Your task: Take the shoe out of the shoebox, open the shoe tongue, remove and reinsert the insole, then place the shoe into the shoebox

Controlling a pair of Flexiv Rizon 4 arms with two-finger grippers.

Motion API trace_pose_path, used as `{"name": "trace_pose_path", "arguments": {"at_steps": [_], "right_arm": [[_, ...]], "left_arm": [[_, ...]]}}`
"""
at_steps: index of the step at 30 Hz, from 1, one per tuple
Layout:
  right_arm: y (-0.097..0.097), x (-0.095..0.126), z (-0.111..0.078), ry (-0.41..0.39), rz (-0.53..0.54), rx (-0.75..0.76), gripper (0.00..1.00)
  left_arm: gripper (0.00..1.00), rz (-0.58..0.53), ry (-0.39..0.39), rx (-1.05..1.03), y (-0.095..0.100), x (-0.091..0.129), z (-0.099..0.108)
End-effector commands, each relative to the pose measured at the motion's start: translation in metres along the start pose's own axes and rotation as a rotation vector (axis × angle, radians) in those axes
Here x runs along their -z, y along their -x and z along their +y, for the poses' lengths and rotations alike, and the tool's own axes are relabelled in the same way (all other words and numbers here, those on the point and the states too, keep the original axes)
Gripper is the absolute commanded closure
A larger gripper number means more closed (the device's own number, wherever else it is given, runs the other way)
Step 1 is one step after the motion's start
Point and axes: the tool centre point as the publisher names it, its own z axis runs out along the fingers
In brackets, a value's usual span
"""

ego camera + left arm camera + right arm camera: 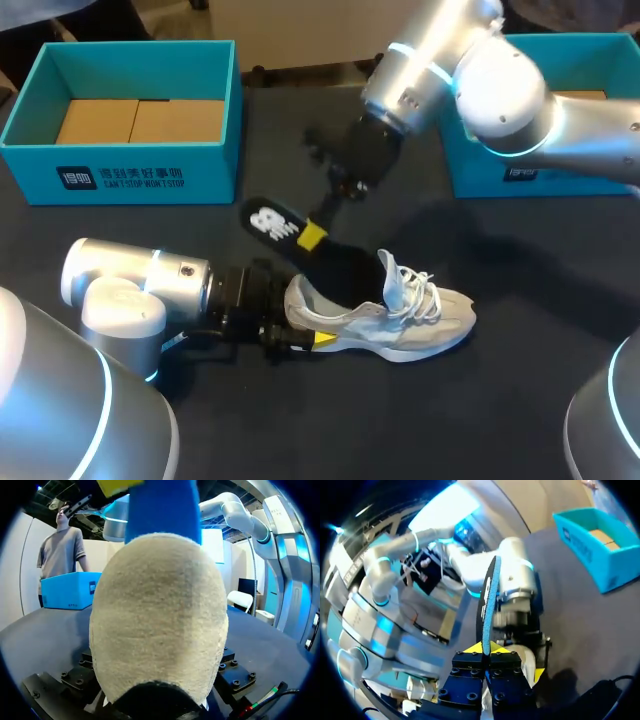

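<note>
My right claw (486, 652) is clenched on the insole (488, 600) (held edge-on, upright) — my left claw (308, 320) grasps the shoe (400, 322) by its heel.

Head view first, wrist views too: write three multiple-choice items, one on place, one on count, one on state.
1. Where is the shoe? A in a shoebox; B on the table; C hanging in the air.
2. How many teal shoeboxes are there? A one; B three; C two.
3. The right gripper is: A shut on the insole; B open; C shut on the laces.
B, it lies on the dark table; C, left shoebox and right shoebox; A, both fingers pinch the insole.
</note>
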Motion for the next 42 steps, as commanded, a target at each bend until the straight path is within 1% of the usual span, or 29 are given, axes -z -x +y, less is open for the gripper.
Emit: {"name": "trace_pose_path", "arguments": {"at_steps": [1,2,17,18,19,20,21,23,25,27,29,30,31,42], "right_arm": [[-0.021,0.021,0.005,0.093,-0.017,-0.005,1.0],[-0.025,0.028,0.01,0.126,-0.001,0.009,1.0],[-0.025,0.028,0.01,0.126,-0.001,0.009,1.0],[-0.027,0.025,0.015,0.164,-0.001,0.017,1.0],[-0.03,0.026,0.02,0.166,-0.011,0.024,1.0],[-0.035,0.031,0.027,0.188,-0.034,0.035,1.0],[-0.04,0.038,0.031,0.219,-0.056,0.041,1.0],[-0.053,0.053,0.041,0.252,-0.093,0.042,1.0],[-0.064,0.063,0.051,0.26,-0.112,0.028,1.0],[-0.076,0.073,0.059,0.303,-0.134,0.02,1.0],[-0.085,0.081,0.064,0.356,-0.148,-0.001,1.0],[-0.094,0.088,0.066,0.426,-0.139,-0.021,1.0],[-0.096,0.09,0.066,0.431,-0.143,-0.03,1.0],[-0.096,0.09,0.066,0.431,-0.143,-0.03,1.0]], "left_arm": [[1.0,0.001,0.001,-0.001,0.001,-0.001,0.001],[1.0,0.001,0.001,-0.001,0.001,-0.001,0.001],[1.0,0.001,0.001,-0.001,0.001,-0.001,0.001],[1.0,0.001,0.001,-0.001,0.001,-0.001,0.001],[1.0,0.001,0.001,-0.001,0.001,-0.001,0.001],[1.0,0.001,0.001,-0.001,0.001,-0.001,0.001],[1.0,0.001,0.001,-0.001,0.001,-0.001,0.001],[1.0,0.001,0.001,-0.001,0.001,-0.001,0.001],[1.0,0.001,0.001,-0.001,0.001,-0.001,0.001],[1.0,0.001,0.001,-0.001,0.001,-0.001,0.001],[1.0,0.001,0.001,-0.001,0.001,-0.001,0.001],[1.0,0.001,0.001,-0.001,0.001,-0.001,0.001],[1.0,0.001,0.001,-0.001,0.001,-0.001,0.001],[1.0,0.001,0.001,-0.001,0.001,-0.001,0.001]]}}
